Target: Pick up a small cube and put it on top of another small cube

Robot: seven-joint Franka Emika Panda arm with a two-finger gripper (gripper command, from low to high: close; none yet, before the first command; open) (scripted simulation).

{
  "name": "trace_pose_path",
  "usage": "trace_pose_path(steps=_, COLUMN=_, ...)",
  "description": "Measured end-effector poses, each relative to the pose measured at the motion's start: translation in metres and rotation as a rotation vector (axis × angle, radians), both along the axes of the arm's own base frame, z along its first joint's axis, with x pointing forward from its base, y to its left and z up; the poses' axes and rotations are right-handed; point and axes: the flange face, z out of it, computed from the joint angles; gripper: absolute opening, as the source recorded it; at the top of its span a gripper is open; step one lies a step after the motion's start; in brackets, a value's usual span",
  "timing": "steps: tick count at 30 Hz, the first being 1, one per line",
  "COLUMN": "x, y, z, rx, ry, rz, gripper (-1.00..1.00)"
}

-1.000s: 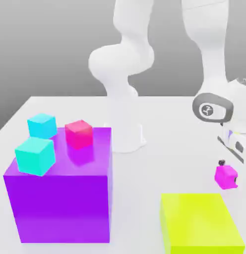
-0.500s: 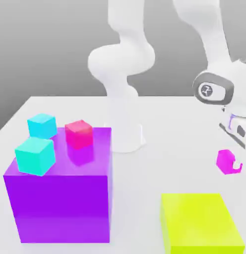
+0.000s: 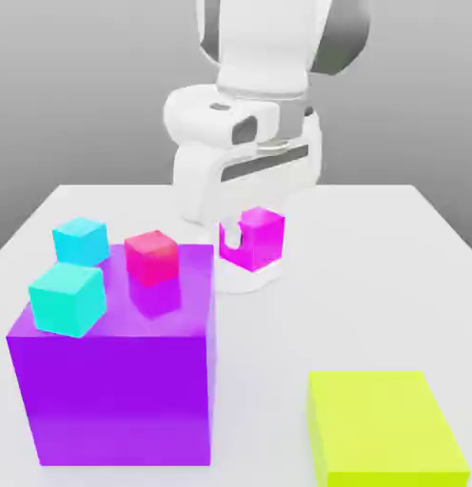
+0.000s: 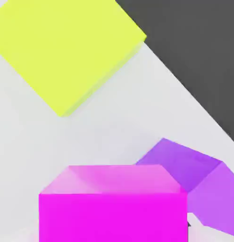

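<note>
Magenta and glossy, the small cube [image 3: 262,238] hangs clear of the white surface [image 3: 373,285], clamped in the pincer [image 3: 242,240] beneath the arm's white wrist; the jaws are drawn together on its sides, which is why it stays aloft with nothing under it. In the exterior view it sits in front of the robot's base, just to the right of the big purple block [image 3: 116,371]. On that block's top face rest a crimson-pink small cube [image 3: 151,257] near the back edge and a cyan small cube [image 3: 68,298] toward the front-left corner; a second cyan cube [image 3: 81,240] sits at the back-left corner. The carried cube is level with these tops, a height judged to suit passing over the block's edge without striking it. The hand view shows the magenta cube [image 4: 112,203] close up, with the yellow-green block [image 4: 62,52] and the purple block [image 4: 189,179] on the surface below. The task appears to be at the carrying stage; stacking is not yet done.
</note>
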Motion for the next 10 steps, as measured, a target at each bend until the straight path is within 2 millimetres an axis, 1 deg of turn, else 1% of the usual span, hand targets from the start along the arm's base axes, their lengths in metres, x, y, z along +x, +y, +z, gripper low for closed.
trace_pose_path(steps=2, x=-0.020, y=-0.042, z=0.019, rx=0.021, ry=0.002, rz=-0.117, gripper=-1.00)
trace_pose_path(steps=3, x=-0.026, y=-0.052, z=0.015, rx=0.027, ry=0.003, rz=-0.146, gripper=-1.00)
trace_pose_path(steps=4, x=-0.028, y=-0.057, z=0.006, rx=0.029, ry=0.003, rz=-0.160, gripper=-1.00)
trace_pose_path(steps=6, x=-0.030, y=-0.061, z=-0.019, rx=0.032, ry=0.003, rz=-0.171, gripper=-1.00)
trace_pose_path(steps=7, x=-0.031, y=-0.061, z=-0.030, rx=0.032, ry=0.003, rz=-0.173, gripper=1.00)
trace_pose_path(steps=10, x=-0.031, y=-0.061, z=-0.030, rx=0.032, ry=0.003, rz=-0.173, gripper=1.00)
